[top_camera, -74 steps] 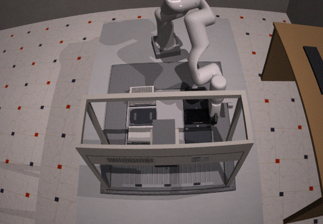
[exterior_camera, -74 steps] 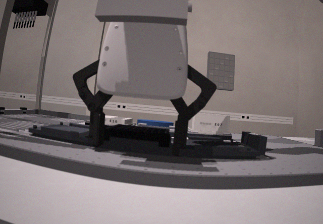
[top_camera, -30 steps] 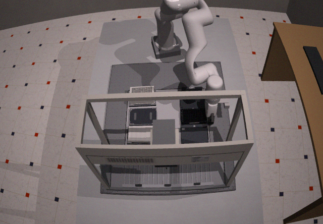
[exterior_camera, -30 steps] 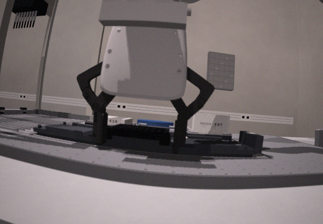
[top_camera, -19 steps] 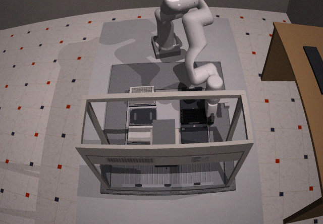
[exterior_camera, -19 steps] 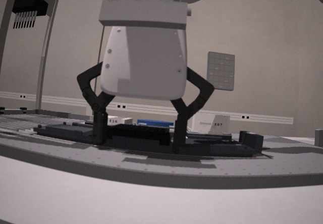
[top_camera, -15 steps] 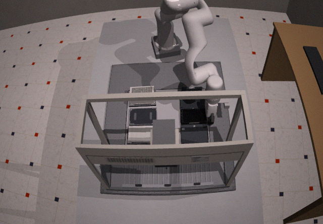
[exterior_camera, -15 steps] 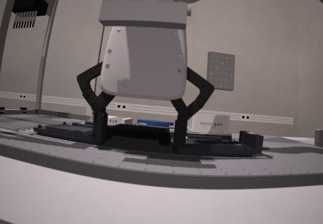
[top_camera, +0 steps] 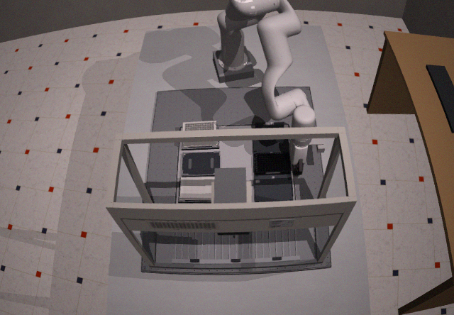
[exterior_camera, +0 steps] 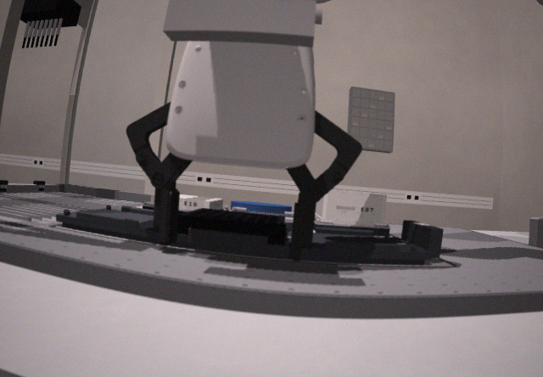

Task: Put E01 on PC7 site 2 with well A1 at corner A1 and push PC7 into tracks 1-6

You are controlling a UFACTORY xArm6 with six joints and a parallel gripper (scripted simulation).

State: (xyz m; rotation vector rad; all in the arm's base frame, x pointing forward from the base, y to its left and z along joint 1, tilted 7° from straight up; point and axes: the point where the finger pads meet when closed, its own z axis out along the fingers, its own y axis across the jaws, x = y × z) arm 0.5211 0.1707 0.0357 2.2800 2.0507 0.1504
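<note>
The dark carrier PC7 lies on the apron and points lengthways toward the rails, with its handle point(top_camera: 269, 124) toward the arm's base. It also shows in the low side view point(exterior_camera: 245, 239), handle point(exterior_camera: 421, 234) to the right. A black 96-well plate, E01 point(top_camera: 272, 163) point(exterior_camera: 237, 226), sits on its middle site. Sites 1 and 3 look bare. My gripper point(top_camera: 299, 165) is open wide and empty. It is down low against the carrier's long side, with its fingertips point(exterior_camera: 234, 243) beside the plate's site.
The nests stand in a row. E07 point(top_camera: 199, 125) is in S1, S2 point(top_camera: 201, 163) is empty and E10 point(top_camera: 196, 190) is in S3. From above, the pipetting head shows as a grey block point(top_camera: 230, 185) between the nests and the carrier. The rails point(top_camera: 234, 247) lie beyond, under the instrument frame point(top_camera: 230, 208). The pipetting head point(exterior_camera: 47, 13) hangs high.
</note>
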